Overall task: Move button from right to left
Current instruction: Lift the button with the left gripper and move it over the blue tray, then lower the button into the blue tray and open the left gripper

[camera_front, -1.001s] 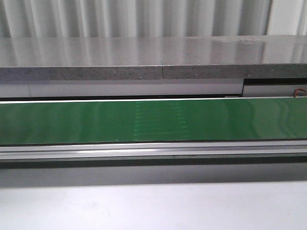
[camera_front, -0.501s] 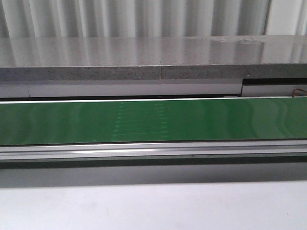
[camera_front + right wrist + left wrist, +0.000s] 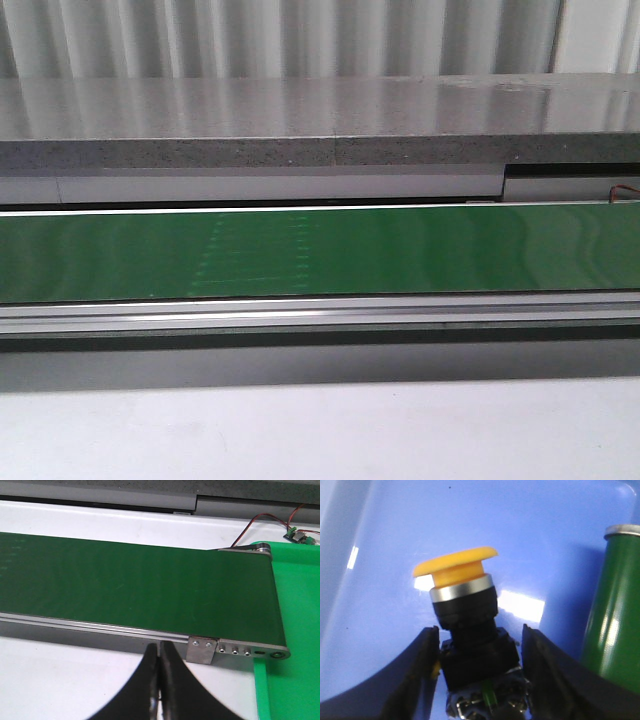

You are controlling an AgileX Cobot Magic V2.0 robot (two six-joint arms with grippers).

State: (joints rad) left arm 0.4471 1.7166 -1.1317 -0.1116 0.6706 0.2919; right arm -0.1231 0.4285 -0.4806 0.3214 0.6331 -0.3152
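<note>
A long green belt runs across the room from side to side, set in a metal frame on the pale table, with a grey stone-like ledge behind it. No arm shows from the front. At the belt's end lies a bright green tray, and a small circuit board with red and black wires sits beyond it. The left tool holds the button over a blue bin, its two black fingers pressed on the dark boxy body. The button's long axis runs straight out between the fingers, yellow cap leading, away from the wrist. The green belt's other end is just beside it. The right tool has its fingers pressed together on nothing, above the table beside the belt's frame.
</note>
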